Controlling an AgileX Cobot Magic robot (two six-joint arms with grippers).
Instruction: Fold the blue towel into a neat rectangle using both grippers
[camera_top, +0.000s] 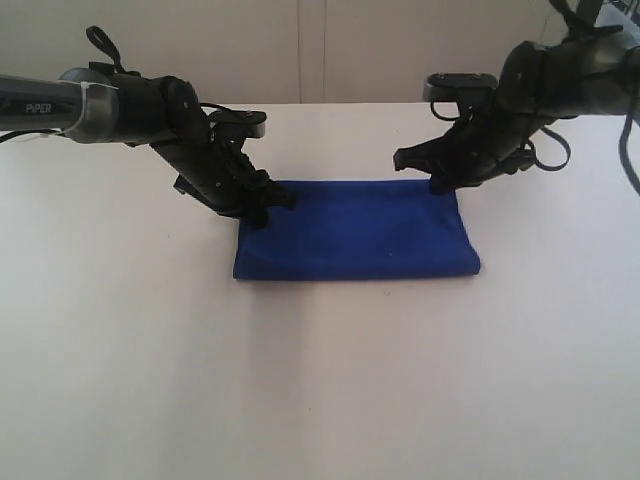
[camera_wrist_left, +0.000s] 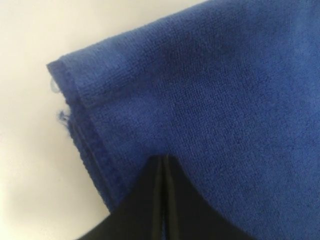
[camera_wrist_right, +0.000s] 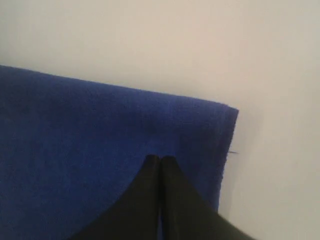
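The towel (camera_top: 355, 235) is laid flat on the surface (camera_top: 320, 380), folded into a rectangle. Its far left corner is touched by the left gripper (camera_top: 258, 215), likely to hold the fold down, while the right gripper moves above the far right corner, both pressed together. No cloth is seen pinched.

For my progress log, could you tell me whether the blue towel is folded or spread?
Folded: the blue towel is a compact rectangle, with stacked hems at one corner.

Matte white table (camera_top: 320, 400), pale panelled wall (camera_top: 200, 40) behind it
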